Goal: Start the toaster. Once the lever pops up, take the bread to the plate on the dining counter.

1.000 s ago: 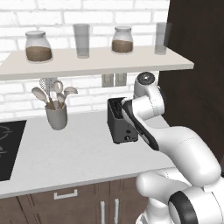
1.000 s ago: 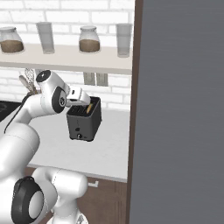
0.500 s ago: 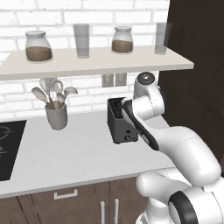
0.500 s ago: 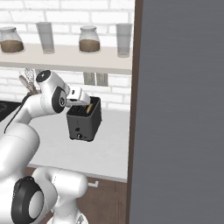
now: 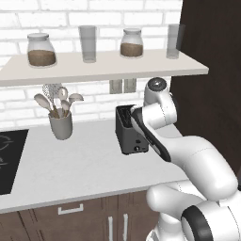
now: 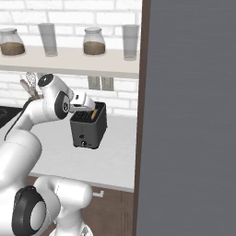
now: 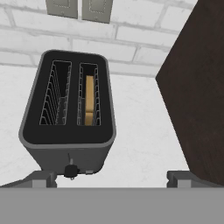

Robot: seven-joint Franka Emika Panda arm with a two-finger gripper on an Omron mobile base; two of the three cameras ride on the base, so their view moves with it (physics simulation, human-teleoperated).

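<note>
The black toaster (image 7: 68, 109) stands on the white kitchen counter (image 5: 70, 169) by the brick wall, with its small knob (image 7: 70, 170) low on the front. The bread (image 7: 89, 100), a tan slice, sits down inside the right-hand slot; the other slot is empty. In the right base view the toaster (image 6: 88, 128) shows a sliver of bread (image 6: 93, 114) at its top. My gripper (image 7: 111, 180) hovers just above and in front of the toaster, open wide, with nothing between its fingers (image 7: 43, 179). It hangs over the toaster's top (image 6: 86, 107). The plate and the dining counter are out of view.
A tall dark cabinet (image 6: 189, 115) rises close on the toaster's right. A grey utensil holder (image 5: 60, 123) stands to its left, and a black cooktop (image 5: 9, 160) lies further left. A shelf (image 5: 94, 66) with jars and glasses hangs overhead. Wall outlets (image 7: 78, 8) sit behind.
</note>
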